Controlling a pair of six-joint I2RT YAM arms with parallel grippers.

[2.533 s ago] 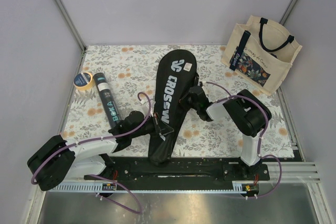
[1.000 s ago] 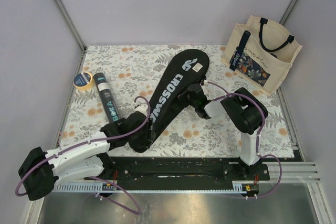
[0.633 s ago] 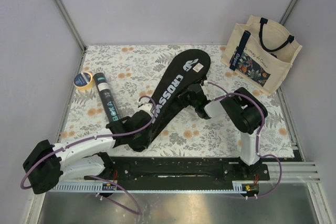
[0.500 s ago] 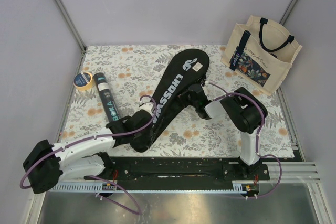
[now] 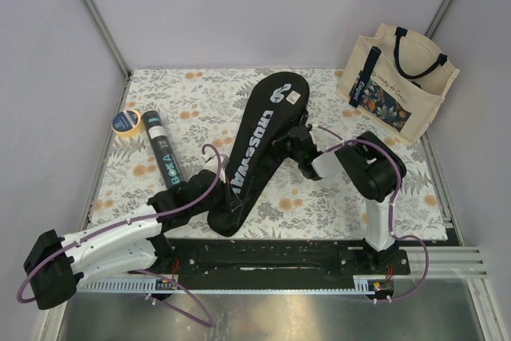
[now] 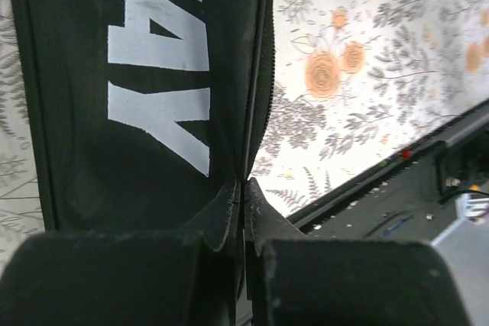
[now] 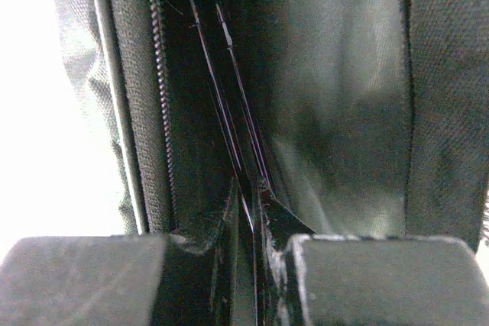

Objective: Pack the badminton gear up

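The long black racket bag (image 5: 259, 129) marked "CROSSWAY" lies slanted across the floral mat, head at the back. My left gripper (image 5: 219, 189) is at its lower right edge. In the left wrist view this gripper (image 6: 244, 183) is shut on the bag's zipper edge (image 6: 260, 97). My right gripper (image 5: 282, 146) reaches into the bag's open right side. Its wrist view shows the gripper (image 7: 248, 188) shut on something thin and black inside the bag's grey lining (image 7: 344, 112). A black tube with teal lettering (image 5: 164, 157) lies to the left on the mat.
A yellow-rimmed tape roll (image 5: 126, 121) sits by the tube's far end. A cream tote bag (image 5: 399, 77) with dark handles stands at the back right corner. The black base rail (image 5: 263, 257) runs along the near edge, and grey walls close in the mat.
My left gripper has shut on the bag's edge. The bag has swung, its head moving left and its lower end right. The right gripper keeps its grip.
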